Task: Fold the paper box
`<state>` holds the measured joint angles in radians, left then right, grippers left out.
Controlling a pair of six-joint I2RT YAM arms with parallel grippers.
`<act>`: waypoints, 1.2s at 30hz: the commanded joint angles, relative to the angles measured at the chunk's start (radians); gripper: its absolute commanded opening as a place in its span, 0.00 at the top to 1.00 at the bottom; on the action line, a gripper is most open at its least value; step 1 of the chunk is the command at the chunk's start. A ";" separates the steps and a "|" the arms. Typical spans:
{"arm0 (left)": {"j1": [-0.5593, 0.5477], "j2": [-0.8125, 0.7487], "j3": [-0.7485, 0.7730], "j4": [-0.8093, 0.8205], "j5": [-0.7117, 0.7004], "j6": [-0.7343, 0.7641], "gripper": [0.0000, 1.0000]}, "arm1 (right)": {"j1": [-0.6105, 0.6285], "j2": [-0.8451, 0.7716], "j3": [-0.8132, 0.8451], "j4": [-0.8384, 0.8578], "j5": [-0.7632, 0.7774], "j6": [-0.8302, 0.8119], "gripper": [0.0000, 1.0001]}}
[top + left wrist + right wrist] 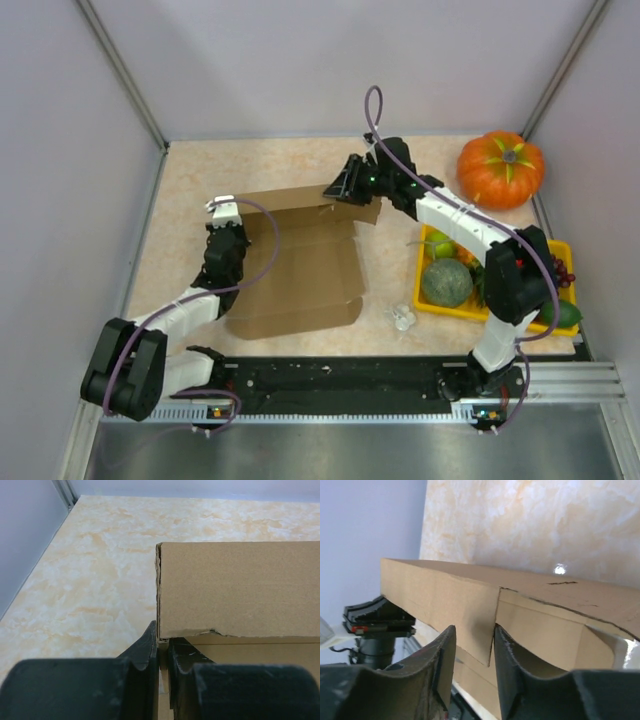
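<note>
Top external hides contact; wrist cams: left gripper [162, 641] pinched on paper box [240, 587] edge, right gripper still closing around it

Robot lab test cell, plain pale walls [300, 60], marbled tabletop [190, 190], black mounting rail [340, 378] along near edge.

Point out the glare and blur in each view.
Right wrist: glare spot on the table, right fingers soft, box sharp. Left wrist: left fingers blurred, box edge crisp. Top: even light, soft shadows.
</note>
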<state>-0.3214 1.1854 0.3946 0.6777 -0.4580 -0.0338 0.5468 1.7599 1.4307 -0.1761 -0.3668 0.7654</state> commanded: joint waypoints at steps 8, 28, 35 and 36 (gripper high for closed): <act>0.004 -0.047 -0.007 0.040 0.021 -0.023 1.00 | -0.019 -0.049 -0.217 0.486 -0.058 0.267 1.00; 0.008 -0.093 -0.008 -0.026 -0.027 -0.120 1.00 | -0.059 -0.303 -0.613 0.369 0.091 -0.374 0.56; 0.010 -0.090 -0.002 -0.044 -0.033 -0.114 1.00 | -0.044 -0.105 -0.618 0.645 0.222 -0.295 0.45; 0.010 -0.087 0.000 -0.047 -0.030 -0.112 1.00 | -0.044 -0.087 -0.615 0.667 0.230 -0.288 0.44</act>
<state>-0.3130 1.1149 0.3847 0.5915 -0.4797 -0.1291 0.4953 1.6341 0.8165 0.3008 -0.2390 0.4717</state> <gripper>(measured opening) 0.103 0.541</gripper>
